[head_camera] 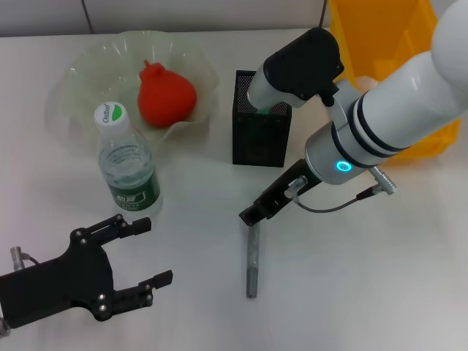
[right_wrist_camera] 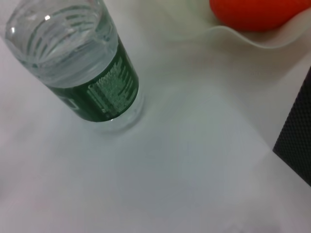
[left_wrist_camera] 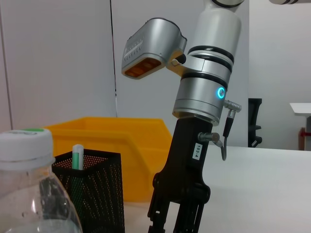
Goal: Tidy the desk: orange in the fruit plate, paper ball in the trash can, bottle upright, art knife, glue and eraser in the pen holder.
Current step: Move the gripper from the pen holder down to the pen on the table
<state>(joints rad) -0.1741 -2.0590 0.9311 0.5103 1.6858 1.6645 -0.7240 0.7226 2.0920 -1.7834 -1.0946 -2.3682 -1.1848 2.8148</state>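
Parked nearest, left gripper (head_camera: 146, 252) with fingers apart. Beside pen holder (head_camera: 260, 139), right gripper (head_camera: 252, 216) touching grey art knife (head_camera: 252, 259) (fingers part open). Risk: shallow grip, knife slipping or swinging.

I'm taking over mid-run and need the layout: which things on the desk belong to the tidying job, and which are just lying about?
Job items:
orange in the fruit plate
bottle, upright
pen holder, green-tipped stick inside
trash can
grey stick, likely the art knife, under the right gripper

Lying about:
nothing seen; left gripper idle, open
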